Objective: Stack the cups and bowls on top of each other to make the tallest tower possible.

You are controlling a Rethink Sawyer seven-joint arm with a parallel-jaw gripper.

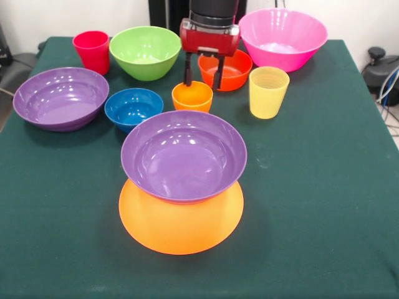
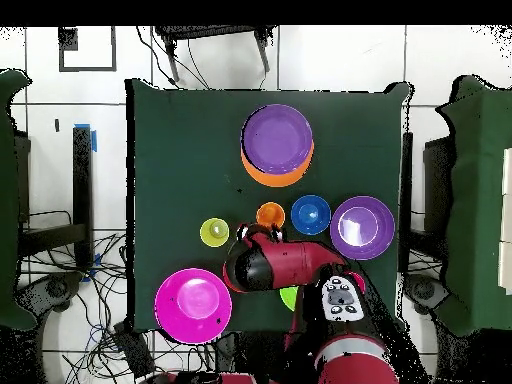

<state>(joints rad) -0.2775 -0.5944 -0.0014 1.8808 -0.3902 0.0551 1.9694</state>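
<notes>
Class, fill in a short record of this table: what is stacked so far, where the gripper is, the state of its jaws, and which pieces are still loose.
stack: purple bowl upright on an upturned yellow-orange bowl
gripper: gripper straddling the right rim of the orange cup
jaws: open, one inside the cup, one to the right of it
loose cups: red-pink cup, yellow cup
loose bowls: second purple bowl, blue bowl, green bowl, orange-red bowl, pink bowl

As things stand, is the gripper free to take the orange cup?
Probably yes: the gripper hangs open right over the orange cup, fingers straddling its right rim, with nothing between them.
</notes>
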